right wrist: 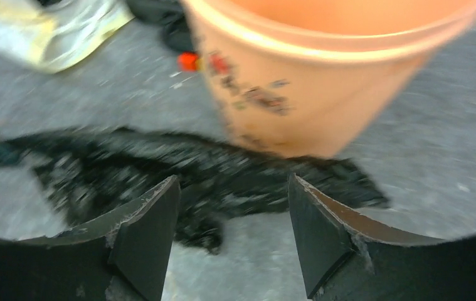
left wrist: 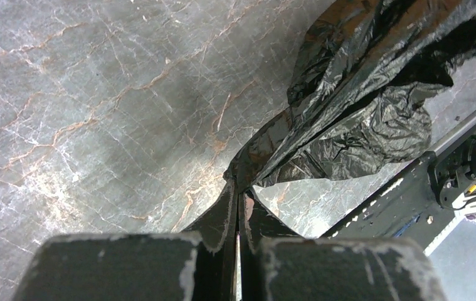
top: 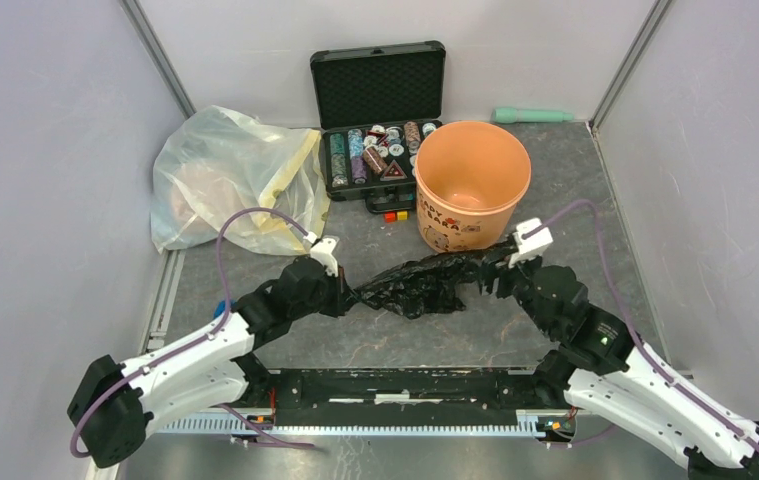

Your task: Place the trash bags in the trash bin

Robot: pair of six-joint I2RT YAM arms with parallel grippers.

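A: Top view. Where does the trash bag lie?
B: The black trash bag (top: 420, 283) is on the table (top: 375, 340), drawn out left to right, just near of the orange trash bin (top: 472, 128). The left gripper (top: 347, 296) sits at its left end and the right gripper (top: 496, 266) at its right end. The right arm is the nearer to the bin.
A: Left wrist?
B: The left gripper (left wrist: 238, 191) is pinched tight on a gathered corner, and the trash bag (left wrist: 360, 94) fans away from its fingertips.
A: Right wrist?
B: Blurred. The right gripper (right wrist: 232, 185) is spread wide, gripping nothing — the trash bag (right wrist: 160, 166) lies just ahead of it, with the trash bin (right wrist: 323, 94) straight beyond. Judgement: seize the right end first, then lift far and up — over the rim.
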